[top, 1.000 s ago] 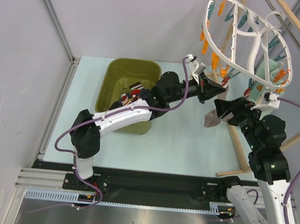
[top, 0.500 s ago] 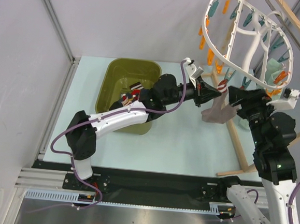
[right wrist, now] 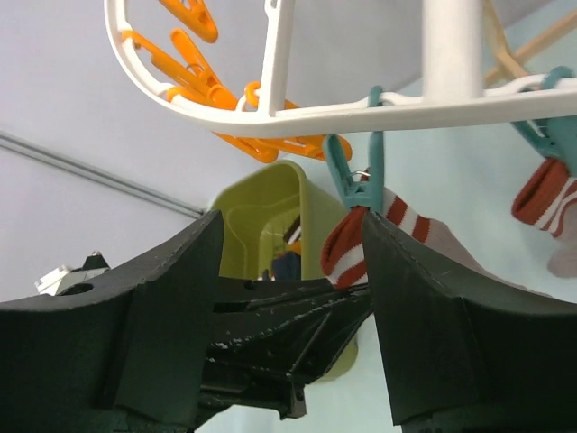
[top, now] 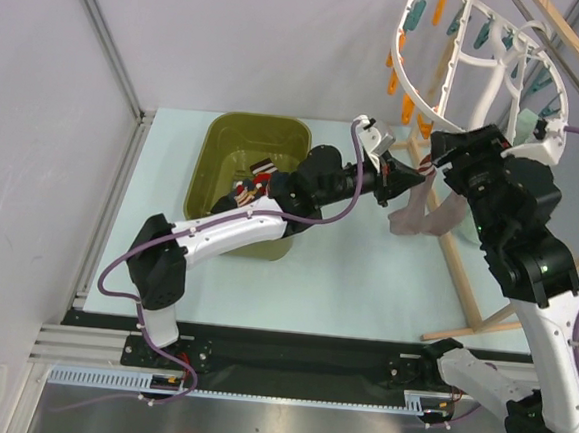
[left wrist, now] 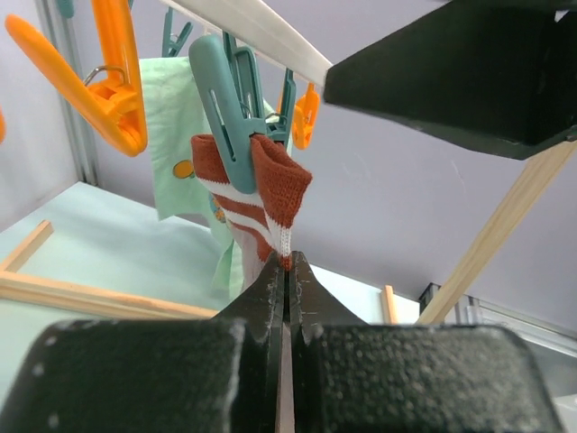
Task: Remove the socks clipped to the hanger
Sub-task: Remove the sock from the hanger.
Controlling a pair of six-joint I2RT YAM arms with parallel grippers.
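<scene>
The white oval hanger (top: 413, 78) hangs at the top right with orange and teal pegs. A teal peg (left wrist: 230, 99) clamps the cuff of a red-and-white striped sock (left wrist: 270, 185) whose pale foot hangs below (top: 410, 214). My left gripper (left wrist: 287, 263) is shut on the edge of that cuff, just under the peg. My right gripper (right wrist: 290, 225) is open, its fingers (right wrist: 451, 334) straddling the cuff right below the same peg (right wrist: 356, 176). A pale mint sock (left wrist: 176, 126) hangs behind. Another striped sock (right wrist: 545, 198) hangs from a teal peg further right.
The olive-green tub (top: 214, 160) stands left of the hanger with several socks (top: 258, 174) inside. The light wooden rack (top: 460, 280) leans along the right side, under the hanger. Orange pegs (left wrist: 108, 81) dangle close to my left fingers.
My right arm has risen to the peg on the striped sock, its jaws narrowing. The hanger has shifted upward. My left gripper has kept its hold on the cuff.
</scene>
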